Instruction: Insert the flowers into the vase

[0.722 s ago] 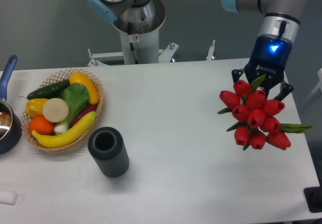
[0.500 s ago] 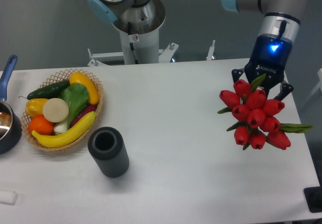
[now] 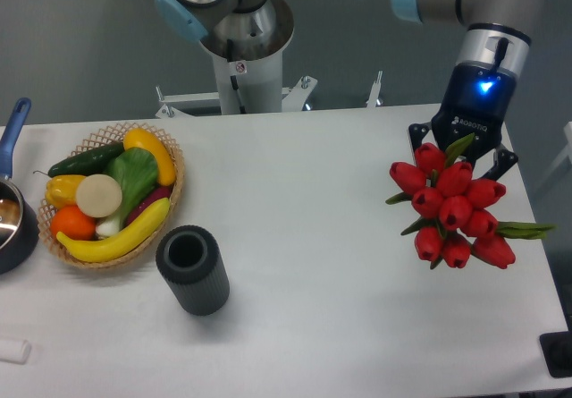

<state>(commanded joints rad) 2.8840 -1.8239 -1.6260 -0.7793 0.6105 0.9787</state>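
**Carrying the tulips across to the vase**

The gripper (image 3: 462,150) sits at the right side of the table (image 3: 313,237) with the flowers (image 3: 453,206) bunched right below it. The red buds cover the fingertips, so the stems and the exact grip cannot be seen; the fingers appear drawn in around the bunch, which hangs under them as if held, clear of the tabletop as far as the view tells. The vase (image 3: 192,268) stands upright well apart from the flowers, at the front left of the table, just beside the wicker basket (image 3: 116,192) of fruit and vegetables. A dark pot (image 3: 13,224) with a blue handle sits at the far left edge.

The step in hand looks to be the transfer toward the vase. To do it well, the arm should keep the bunch high enough to pass over the vase rim and the heaped basket next to it. The bunch is wider than the round mouth, so only the stems can go in; the stem ends should be centred over the opening before any descent, then lowered straight down. A tilted or off-centre approach risks catching the rim and tipping the vase. The grip should be let go only once the stems are well inside and the buds rest near the rim
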